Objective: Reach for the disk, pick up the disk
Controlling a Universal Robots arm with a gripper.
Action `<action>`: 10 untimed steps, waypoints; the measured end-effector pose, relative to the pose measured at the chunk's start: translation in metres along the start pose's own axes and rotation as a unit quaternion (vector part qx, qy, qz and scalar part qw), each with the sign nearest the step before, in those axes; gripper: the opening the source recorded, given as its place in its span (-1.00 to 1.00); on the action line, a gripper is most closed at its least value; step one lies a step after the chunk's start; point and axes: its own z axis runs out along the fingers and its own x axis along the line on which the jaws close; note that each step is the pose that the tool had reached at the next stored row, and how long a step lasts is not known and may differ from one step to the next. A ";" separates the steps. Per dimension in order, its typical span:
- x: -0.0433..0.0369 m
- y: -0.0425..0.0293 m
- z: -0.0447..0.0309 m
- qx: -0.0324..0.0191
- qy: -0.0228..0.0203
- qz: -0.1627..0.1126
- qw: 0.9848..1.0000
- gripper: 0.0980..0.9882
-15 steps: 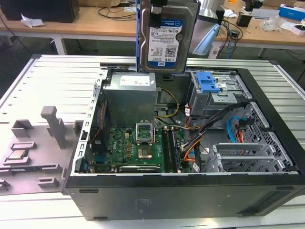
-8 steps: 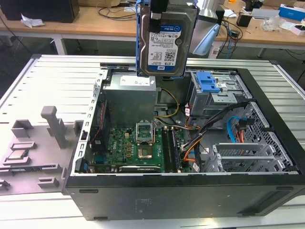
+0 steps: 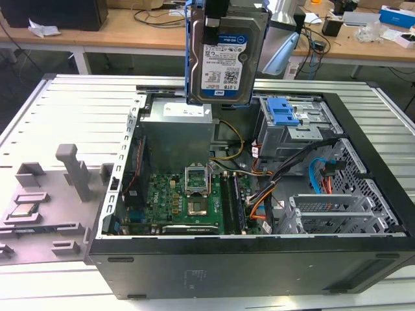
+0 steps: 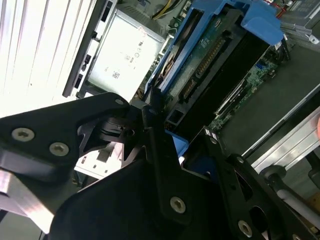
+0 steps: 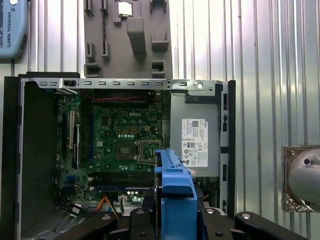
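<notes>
The disk [image 3: 228, 58], a silver hard drive with a white-and-blue label and a blue frame, hangs upright in the air above the open computer case [image 3: 363, 194]. My gripper [image 3: 216, 18] is shut on its upper edge at the top of the exterior view. In the second wrist view the disk's green circuit side and blue frame [image 4: 212, 55] run away from the black fingers [image 4: 150, 117] clamped on it. In the first wrist view the blue frame edge [image 5: 175, 187] sticks out from my gripper [image 5: 175, 222] over the case.
Below lie the motherboard [image 3: 188, 201], the silver power supply [image 3: 178, 133], a drive cage with a blue latch [image 3: 284, 111] and loose cables [image 3: 272, 188]. A grey fixture plate [image 3: 52, 194] with a small square chip [image 3: 23, 210] sits at the exterior view's left.
</notes>
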 end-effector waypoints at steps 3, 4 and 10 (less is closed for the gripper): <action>0.0060 -0.0001 0.0000 0.000 0.000 0.000 1.000 -0.40; 0.0076 -0.0001 -0.0001 0.000 0.000 0.000 1.000 -0.40; 0.0188 -0.0002 -0.0001 0.000 0.000 0.000 1.000 -0.40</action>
